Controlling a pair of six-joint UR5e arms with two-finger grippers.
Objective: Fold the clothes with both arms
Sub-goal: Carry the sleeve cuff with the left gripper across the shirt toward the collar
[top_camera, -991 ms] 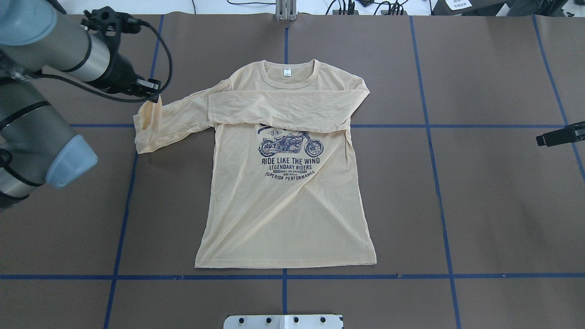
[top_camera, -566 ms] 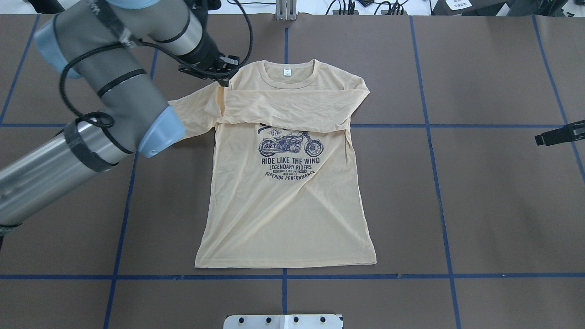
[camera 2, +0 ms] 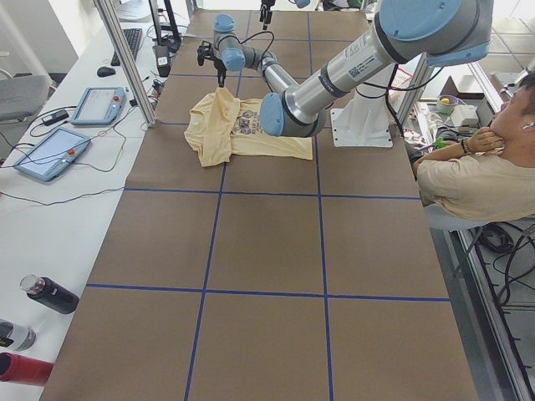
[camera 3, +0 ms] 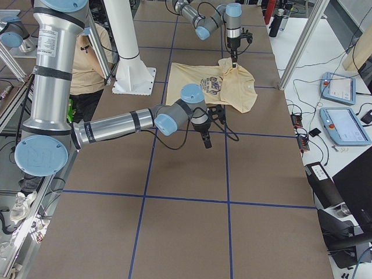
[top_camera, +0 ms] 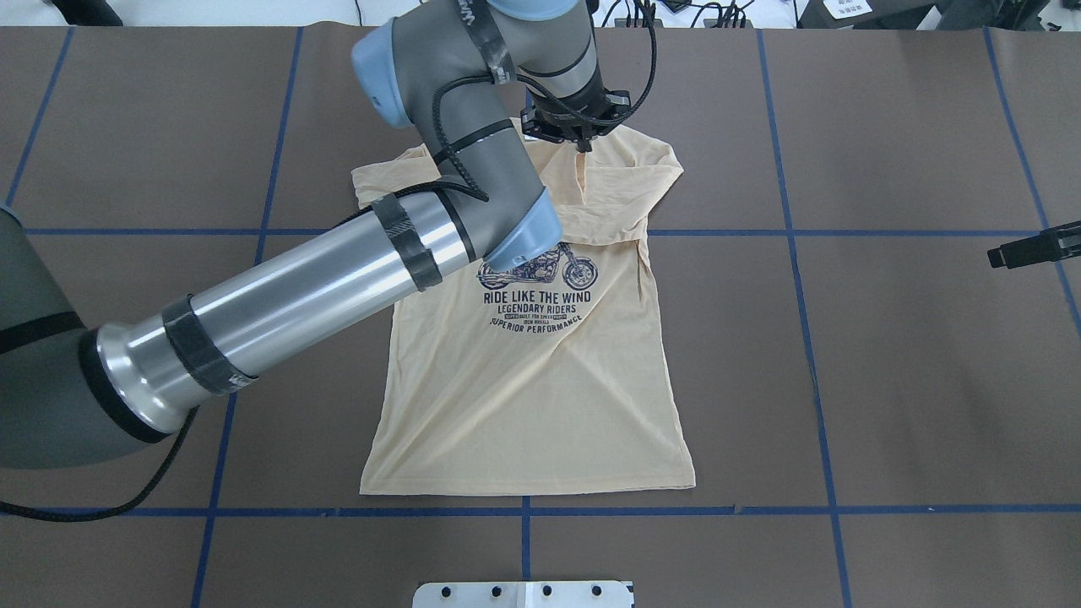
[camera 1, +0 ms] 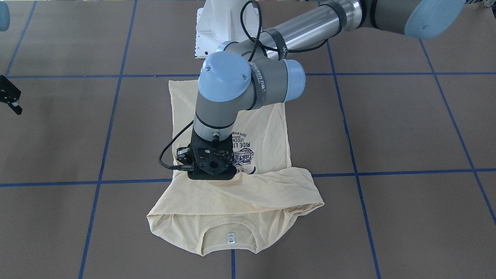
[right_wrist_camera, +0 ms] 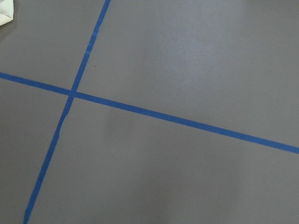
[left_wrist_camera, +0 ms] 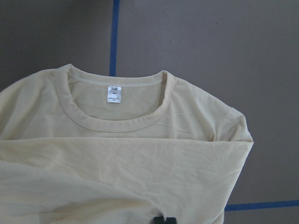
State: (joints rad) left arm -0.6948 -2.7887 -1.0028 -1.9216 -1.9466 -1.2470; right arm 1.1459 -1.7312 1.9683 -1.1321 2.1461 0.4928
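The pale cream-yellow long-sleeved shirt [top_camera: 524, 388] lies flat, print up, with its collar at the far side and its white neck label [left_wrist_camera: 114, 94] showing. One sleeve [top_camera: 629, 198] lies folded across the chest. My left arm reaches over the shirt. Its gripper [top_camera: 583, 145] is shut on the cuff of the other sleeve, which hangs from it as a narrow strip [top_camera: 581, 181] over the chest. The left wrist view has the black fingertips [left_wrist_camera: 164, 219] pinched together on cloth. My right gripper [top_camera: 996, 256] hovers far right of the shirt, open and holding nothing.
Brown table cover [top_camera: 887, 380] marked with blue tape lines. The white pedestal base [camera 1: 209, 27] stands on the robot's side of the shirt's hem. A person [camera 2: 476, 175] sits by the table. Tablets [camera 2: 96, 104] and bottles [camera 2: 50, 294] lie on the side bench.
My left arm has swung from left of the shirt rightward past the collar, dragging the gripped sleeve cuff over the chest. The right gripper has stayed in place.
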